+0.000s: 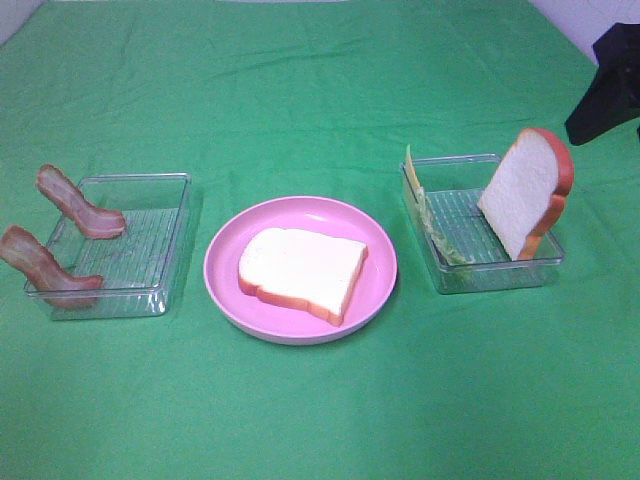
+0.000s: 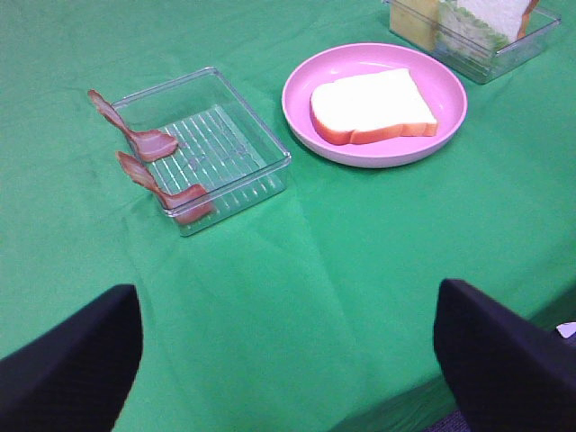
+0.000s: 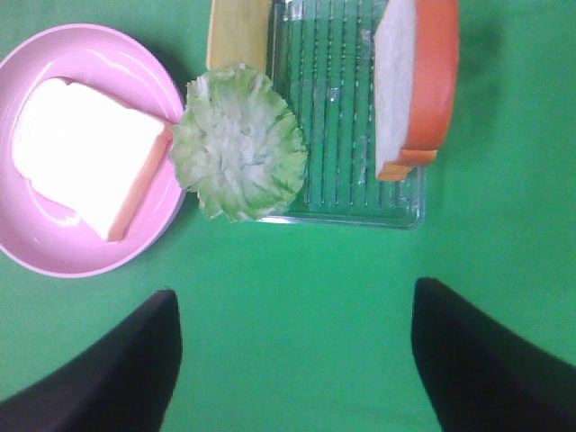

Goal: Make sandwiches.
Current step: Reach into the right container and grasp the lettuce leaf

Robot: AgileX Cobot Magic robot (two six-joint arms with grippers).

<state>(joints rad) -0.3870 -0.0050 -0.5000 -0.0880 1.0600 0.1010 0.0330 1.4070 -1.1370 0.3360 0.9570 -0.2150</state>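
I count two bread slices: a flat slice [image 1: 303, 272] on the one pink plate [image 1: 222, 265] and a leaning slice [image 1: 527, 190] in the right tray [image 1: 500, 275]. Two bacon strips [image 1: 75, 200] drape over the left tray [image 1: 135, 178]. The right tray also holds one lettuce leaf [image 3: 238, 142] and one cheese slice [image 3: 238, 31], which is cut off at the frame edge. My left gripper [image 2: 286, 292] and right gripper [image 3: 294, 292] are spread wide and hold nothing.

Bright, even diffuse light; soft shadows; bread slice [image 1: 300, 268] w/ blown-out whites; pics sharp.
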